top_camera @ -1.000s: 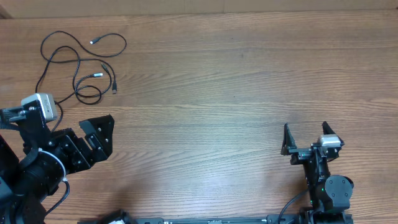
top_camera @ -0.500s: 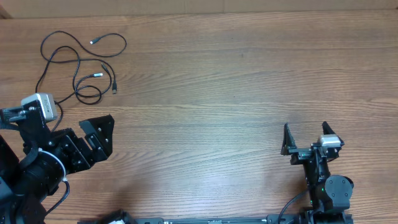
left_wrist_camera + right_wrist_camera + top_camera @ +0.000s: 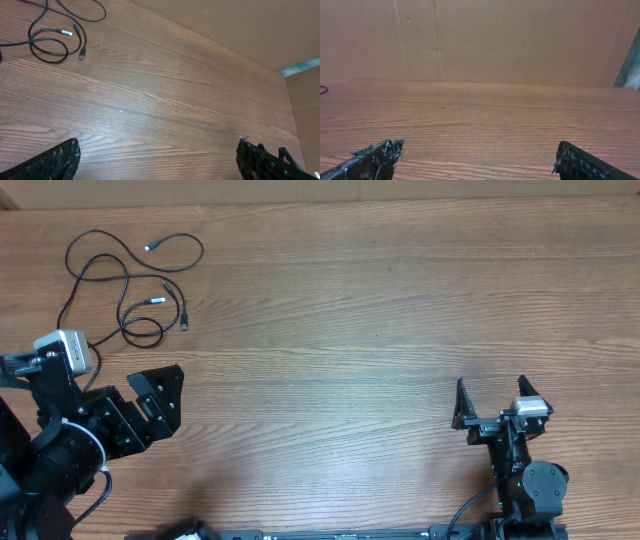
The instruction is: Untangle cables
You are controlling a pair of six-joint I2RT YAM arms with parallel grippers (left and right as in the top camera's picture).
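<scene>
Cables lie on the table at its far left corner. The left gripper sits nearer the front edge, before the cables and apart from them. The right gripper stands front right, well apart from both. A panel stands behind the table.

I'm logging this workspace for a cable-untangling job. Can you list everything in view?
cables: seemingly two, exact count unclear, black with silver-tipped plugs, loosely looped and overlapping at the table's far left
table: one, brown wood, under everything
cardboard wall: one, brown, behind the table's far edge
left gripper: one, black, open and empty, near left, apart from the cables
right gripper: one, black, open and empty, near right
</scene>
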